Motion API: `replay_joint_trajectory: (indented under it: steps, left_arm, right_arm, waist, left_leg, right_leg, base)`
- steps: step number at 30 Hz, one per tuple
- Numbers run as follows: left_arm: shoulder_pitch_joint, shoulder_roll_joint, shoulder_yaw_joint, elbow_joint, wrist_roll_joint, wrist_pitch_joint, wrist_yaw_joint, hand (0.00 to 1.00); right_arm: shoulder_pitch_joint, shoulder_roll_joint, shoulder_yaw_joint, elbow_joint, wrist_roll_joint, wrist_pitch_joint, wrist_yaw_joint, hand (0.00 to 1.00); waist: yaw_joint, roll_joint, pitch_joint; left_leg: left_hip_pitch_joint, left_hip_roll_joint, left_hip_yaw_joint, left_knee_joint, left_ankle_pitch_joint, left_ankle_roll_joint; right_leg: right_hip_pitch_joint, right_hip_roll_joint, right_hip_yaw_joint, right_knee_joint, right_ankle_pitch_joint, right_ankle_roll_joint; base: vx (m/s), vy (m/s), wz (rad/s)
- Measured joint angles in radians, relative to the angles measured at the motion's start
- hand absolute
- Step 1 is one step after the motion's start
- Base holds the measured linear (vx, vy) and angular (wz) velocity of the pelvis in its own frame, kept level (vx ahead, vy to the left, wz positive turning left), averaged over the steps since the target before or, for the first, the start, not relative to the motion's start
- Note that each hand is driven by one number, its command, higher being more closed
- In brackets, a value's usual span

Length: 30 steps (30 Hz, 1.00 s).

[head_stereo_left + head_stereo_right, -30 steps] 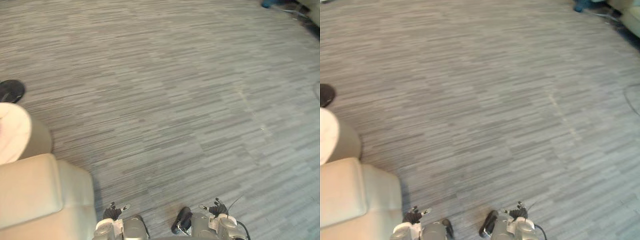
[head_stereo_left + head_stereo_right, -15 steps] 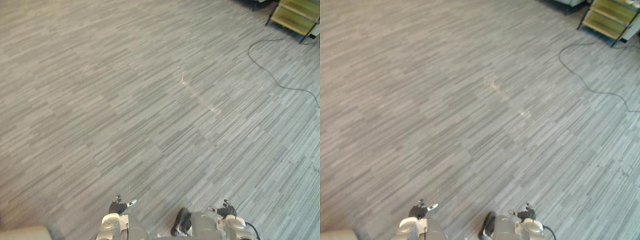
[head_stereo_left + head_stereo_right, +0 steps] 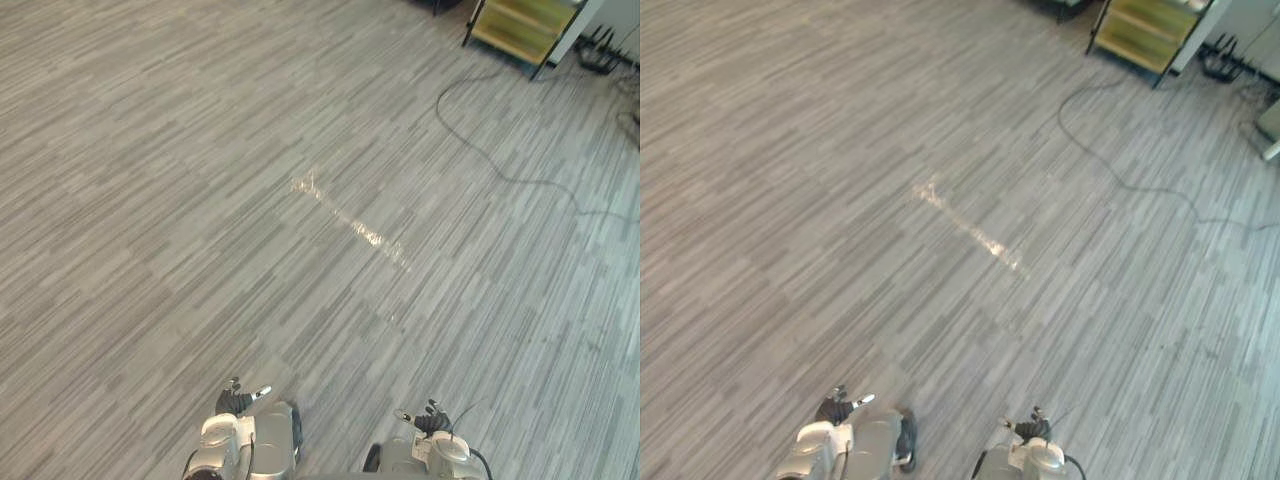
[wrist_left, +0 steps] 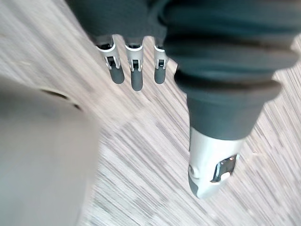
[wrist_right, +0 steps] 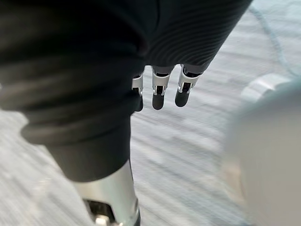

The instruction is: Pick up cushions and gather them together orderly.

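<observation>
- Grey striped carpet [image 3: 200,220] stretches out in front of the robot. It runs to a thin dark cable [image 3: 470,150] and a low rack with yellow-green shelves [image 3: 520,22] in the far right corner.
- The left hand [image 3: 236,402] hangs low by the robot's side. Its fingers [image 4: 136,77] are loose and straight and hold nothing.
- The right hand [image 3: 430,420] hangs the same way, with loose fingers [image 5: 158,96] that hold nothing.
- I can't tell which way the cushions lie from either hand, or which hand is nearer.
- I think the robot must look around and find one before it can reach.
</observation>
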Motion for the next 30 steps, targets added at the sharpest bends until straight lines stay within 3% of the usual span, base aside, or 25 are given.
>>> replay_joint_trajectory:
  steps: [1, 2, 4, 5, 6, 7, 8, 9, 10, 11, 13, 14, 16, 18, 20, 21, 22, 23, 24, 25, 26, 27, 29, 30]
  left_arm:
    - [0.001, -0.001, 0.000, 0.005, 0.000, 0.001, -0.001, 0.00]
    - [0.002, -0.005, 0.000, 0.010, 0.000, 0.001, -0.002, 0.00]
    - [0.006, -0.005, -0.001, 0.020, 0.002, 0.001, -0.003, 0.00]
    - [0.006, -0.005, -0.001, 0.026, 0.005, 0.002, -0.003, 0.00]
    - [0.006, -0.003, -0.003, 0.033, 0.012, 0.002, -0.003, 0.00]
    - [0.009, -0.002, -0.003, 0.040, 0.021, 0.003, -0.004, 0.00]
    - [0.001, -0.017, -0.001, 0.050, 0.023, 0.007, -0.004, 0.00]
    - [-0.009, -0.025, -0.007, 0.053, 0.041, 0.009, -0.008, 0.00]
    - [-0.009, -0.026, -0.010, 0.054, 0.042, 0.009, -0.008, 0.00]
    - [-0.008, -0.034, 0.002, 0.059, 0.042, 0.012, -0.012, 0.00]
    - [0.000, -0.032, 0.012, 0.049, 0.040, 0.012, -0.014, 0.00]
    - [0.002, -0.027, 0.026, 0.031, 0.039, 0.011, -0.016, 0.00]
    - [0.004, -0.023, 0.033, -0.001, 0.037, 0.008, -0.016, 0.00]
    - [0.004, -0.024, 0.034, -0.016, 0.032, 0.004, -0.015, 0.00]
    - [0.001, -0.027, 0.034, -0.025, 0.020, -0.007, -0.012, 0.00]
    - [-0.001, -0.028, 0.030, -0.023, 0.019, -0.007, -0.012, 0.00]
    - [0.008, -0.035, 0.019, -0.010, 0.017, -0.007, -0.012, 0.00]
    - [0.004, -0.025, 0.014, -0.009, 0.011, -0.009, -0.010, 0.00]
    - [-0.001, -0.013, 0.007, -0.009, 0.011, -0.009, -0.013, 0.00]
    - [-0.005, -0.012, 0.007, -0.007, 0.012, -0.009, -0.013, 0.00]
    - [-0.006, -0.010, 0.004, -0.002, 0.010, -0.008, -0.010, 0.00]
    - [-0.006, 0.011, -0.026, 0.004, 0.014, -0.002, -0.009, 0.00]
    - [-0.003, 0.023, -0.049, 0.011, 0.021, 0.006, -0.009, 0.00]
    - [0.000, 0.024, -0.058, 0.017, 0.021, 0.014, -0.007, 0.00]
  right_arm:
    - [-0.008, -0.007, 0.000, 0.004, -0.001, -0.001, 0.001, 0.00]
    - [-0.016, -0.019, 0.001, 0.012, -0.001, -0.001, 0.002, 0.00]
    - [-0.016, -0.027, -0.001, 0.006, 0.002, -0.006, 0.003, 0.00]
    - [-0.016, -0.031, -0.001, 0.000, 0.002, -0.009, 0.004, 0.00]
    - [-0.011, -0.035, -0.003, 0.000, 0.002, -0.010, 0.004, 0.00]
    - [-0.004, -0.037, -0.007, 0.001, 0.002, -0.010, 0.006, 0.00]
    - [-0.013, -0.057, -0.021, 0.003, 0.001, -0.010, 0.006, 0.00]
    - [-0.014, -0.063, -0.030, 0.001, 0.000, -0.012, 0.008, 0.00]
    - [-0.013, -0.061, -0.034, 0.000, 0.002, -0.012, 0.009, 0.00]
    - [-0.013, -0.056, -0.032, 0.000, 0.004, -0.009, 0.011, 0.00]
    - [-0.003, -0.034, -0.029, 0.000, 0.008, -0.008, 0.010, 0.00]
    - [0.003, -0.026, -0.032, 0.000, 0.011, -0.010, 0.010, 0.00]
    - [0.005, -0.023, -0.032, 0.000, 0.035, -0.010, 0.009, 0.00]
    - [-0.004, -0.021, -0.036, 0.004, 0.046, -0.009, 0.007, 0.00]
    - [-0.017, -0.023, -0.042, 0.010, 0.047, -0.008, 0.000, 0.00]
    - [-0.015, -0.026, -0.047, 0.015, 0.047, -0.010, -0.001, 0.00]
    - [-0.008, -0.033, -0.048, 0.024, 0.047, -0.011, -0.006, 0.00]
    - [0.002, -0.011, -0.054, 0.042, 0.046, -0.005, -0.008, 0.00]
    - [0.030, 0.009, -0.073, 0.038, 0.045, -0.006, -0.007, 0.00]
    - [0.036, 0.012, -0.078, 0.039, 0.044, -0.005, -0.007, 0.00]
    - [0.045, 0.010, -0.078, 0.035, 0.043, -0.007, -0.007, 0.00]
    - [0.048, 0.010, -0.076, 0.035, 0.038, -0.006, -0.006, 0.00]
    - [0.049, 0.012, -0.079, 0.030, 0.039, -0.008, -0.003, 0.00]
    - [0.046, 0.009, -0.074, 0.020, 0.036, -0.007, 0.002, 0.00]
  waist:
    - [-0.001, 0.003, 0.003]
    - [-0.010, 0.012, 0.007]
    - [-0.027, 0.020, 0.011]
    - [-0.034, 0.019, 0.010]
    - [-0.037, 0.008, 0.006]
    - [-0.040, -0.003, 0.000]
    - [-0.037, 0.045, -0.010]
    - [-0.045, 0.067, -0.015]
    - [-0.047, 0.071, -0.016]
    - [-0.043, 0.092, -0.010]
    - [-0.038, 0.098, -0.010]
    - [-0.027, 0.087, -0.005]
    - [-0.019, 0.066, -0.004]
    - [-0.013, 0.059, -0.003]
    - [-0.002, 0.058, 0.001]
    - [0.000, 0.059, -0.003]
    - [0.006, 0.077, -0.014]
    - [0.008, 0.053, -0.022]
    - [0.009, 0.023, -0.031]
    - [0.010, 0.020, -0.033]
    - [0.010, 0.014, -0.038]
    - [0.006, -0.004, -0.033]
    - [-0.013, -0.008, -0.032]
    - [-0.023, -0.007, -0.031]
  left_leg:
    - [0.057, 0.008, 0.005, -0.049, 0.003, -0.004]
    - [0.129, 0.026, 0.015, -0.108, 0.006, -0.011]
    - [0.185, 0.042, 0.019, -0.150, 0.007, -0.012]
    - [0.212, 0.045, 0.022, -0.170, 0.006, -0.013]
    - [0.245, 0.041, 0.021, -0.180, 0.003, -0.052]
    - [0.271, 0.038, 0.007, -0.175, -0.012, -0.085]
    - [0.284, 0.076, -0.015, -0.157, -0.020, -0.105]
    - [0.230, 0.109, -0.067, -0.009, 0.019, -0.153]
    - [0.207, 0.118, -0.080, 0.057, 0.036, -0.152]
    - [0.083, 0.170, -0.133, 0.372, 0.169, -0.162]
    - [-0.001, 0.212, -0.145, 0.587, 0.174, -0.169]
    - [-0.064, 0.223, -0.130, 0.695, 0.155, -0.166]
    - [-0.152, 0.222, -0.084, 0.708, 0.135, -0.141]
    - [-0.253, 0.202, -0.045, 0.581, 0.094, -0.124]
    - [-0.284, 0.132, -0.043, 0.235, 0.094, -0.118]
    - [-0.277, 0.100, -0.057, 0.079, 0.140, -0.128]
    - [-0.269, 0.082, -0.087, -0.057, 0.292, -0.108]
    - [-0.268, 0.057, -0.090, 0.011, 0.255, -0.082]
    - [-0.266, 0.048, -0.071, 0.062, 0.176, -0.080]
    - [-0.264, 0.049, -0.063, 0.075, 0.158, -0.079]
    - [-0.251, 0.048, -0.051, 0.103, 0.118, -0.068]
    - [-0.199, 0.033, -0.031, 0.122, 0.070, -0.056]
    - [-0.151, 0.024, -0.027, 0.126, 0.039, -0.049]
    - [-0.068, 0.026, -0.029, 0.101, 0.017, -0.052]
  right_leg:
    - [-0.035, 0.006, -0.046, -0.059, -0.019, -0.011]
    - [-0.074, 0.046, -0.096, -0.206, -0.026, -0.019]
    - [-0.120, 0.103, -0.119, -0.419, 0.011, -0.039]
    - [-0.143, 0.130, -0.130, -0.539, 0.066, -0.048]
    - [-0.153, 0.158, -0.134, -0.678, 0.155, -0.059]
    - [-0.150, 0.168, -0.110, -0.730, 0.290, -0.135]
    - [-0.157, 0.191, -0.107, -0.658, 0.260, -0.185]
    - [-0.154, 0.191, -0.104, -0.584, 0.159, -0.177]
    - [-0.144, 0.193, -0.111, -0.574, 0.137, -0.177]
    - [-0.066, 0.229, -0.120, -0.591, 0.082, -0.180]
    - [0.028, 0.269, -0.117, -0.635, 0.057, -0.179]
    - [0.124, 0.286, -0.106, -0.684, 0.042, -0.166]
    - [0.210, 0.290, -0.091, -0.753, 0.039, -0.158]
    - [0.285, 0.298, -0.060, -0.824, 0.053, -0.137]
    - [0.341, 0.279, -0.015, -0.869, 0.051, -0.117]
    - [0.357, 0.275, 0.001, -0.879, 0.039, -0.084]
    - [0.373, 0.292, 0.036, -0.885, 0.016, -0.038]
    - [0.391, 0.260, 0.068, -0.864, -0.016, -0.007]
    - [0.373, 0.213, 0.084, -0.765, -0.057, 0.011]
    - [0.355, 0.199, 0.090, -0.717, -0.066, 0.014]
    - [0.294, 0.163, 0.114, -0.560, -0.070, 0.020]
    - [0.169, 0.085, 0.159, -0.240, -0.019, 0.023]
    - [0.114, 0.046, 0.161, -0.075, -0.021, 0.029]
    - [0.070, 0.018, 0.112, -0.012, -0.046, 0.019]
  base:
    - [0.53, -0.051, -0.15]
    - [0.63, -0.065, -0.16]
    - [0.49, -0.071, -0.03]
    - [0.46, -0.096, 0.12]
    - [0.61, -0.161, 0.23]
    - [0.63, -0.193, 0.17]
    - [0.88, -0.263, 0.23]
    - [0.73, -0.226, 0.13]
    - [0.83, -0.263, 0.19]
    - [0.46, -0.160, 0.06]
    - [0.52, -0.145, -0.06]
    - [0.55, -0.138, -0.13]
    - [0.47, -0.111, -0.20]
    - [0.44, -0.034, -0.38]
    - [0.43, 0.130, -0.66]
    - [0.42, 0.201, -0.75]
    - [0.51, 0.248, -0.63]
    - [0.63, 0.305, -0.49]
    - [0.57, 0.262, -0.27]
    - [0.40, 0.191, -0.27]
    - [0.46, 0.220, -0.35]
    - [0.36, 0.178, -0.27]
    - [0.47, 0.097, 0.11]
    - [0.57, 0.027, 0.23]
